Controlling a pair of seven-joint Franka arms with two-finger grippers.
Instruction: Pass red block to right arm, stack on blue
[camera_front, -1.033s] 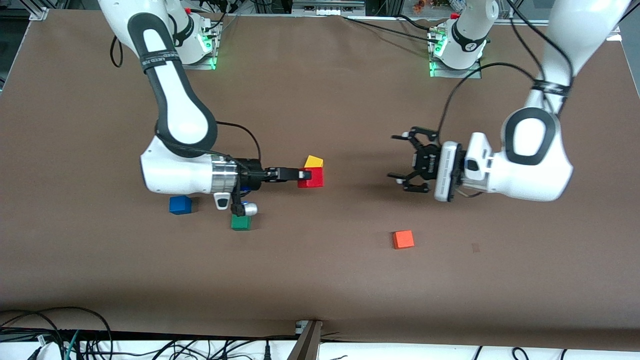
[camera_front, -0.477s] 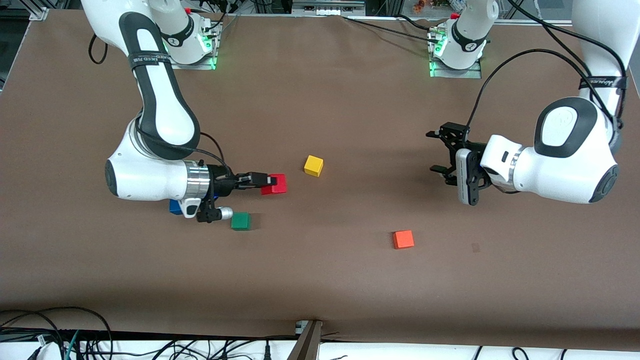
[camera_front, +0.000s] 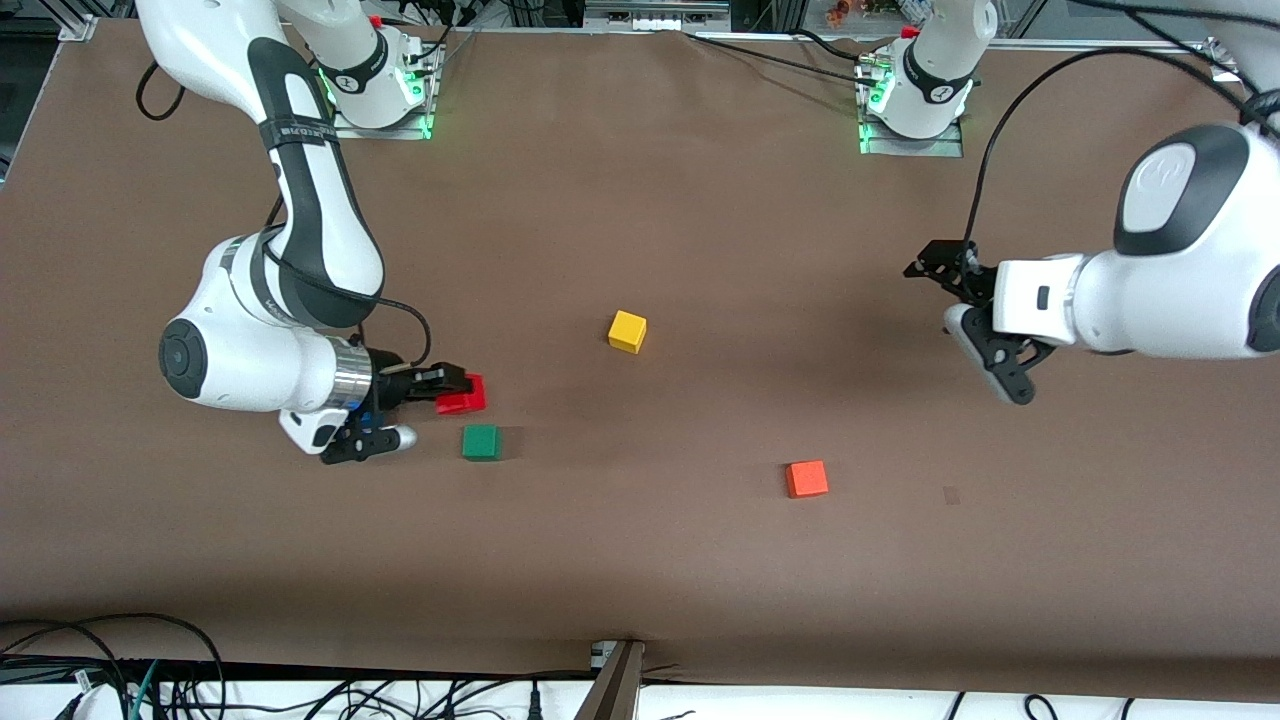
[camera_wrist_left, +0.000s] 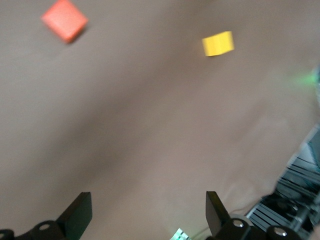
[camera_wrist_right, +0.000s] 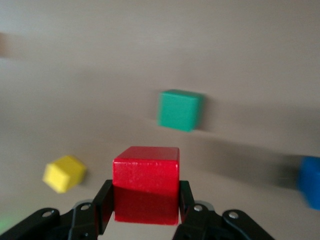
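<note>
Even, bright overhead light covers the brown table (camera_front: 640, 560); soft shadows fall beneath both arms. Green lamps glow at the bases (camera_front: 420, 95). Both wrist views are smeared: the yellow cube (camera_wrist_left: 218, 43) and orange cube (camera_wrist_left: 64, 19) blur, while the red block (camera_wrist_right: 146, 184) between the right claw's (camera_wrist_right: 145, 205) fingers stays sharp.

Right gripper (camera_front: 464, 385) hangs over the table (camera_front: 640, 180) at the right arm's end, task block (camera_front: 462, 397) between its fingers, neighbour cube (camera_front: 480, 441) lying close by. Middle cube (camera_front: 627, 331) sits mid-table. Last cube (camera_front: 806, 478) lies nearer the camera, toward the left arm's end, where the left gripper (camera_front: 962, 325) hangs.
</note>
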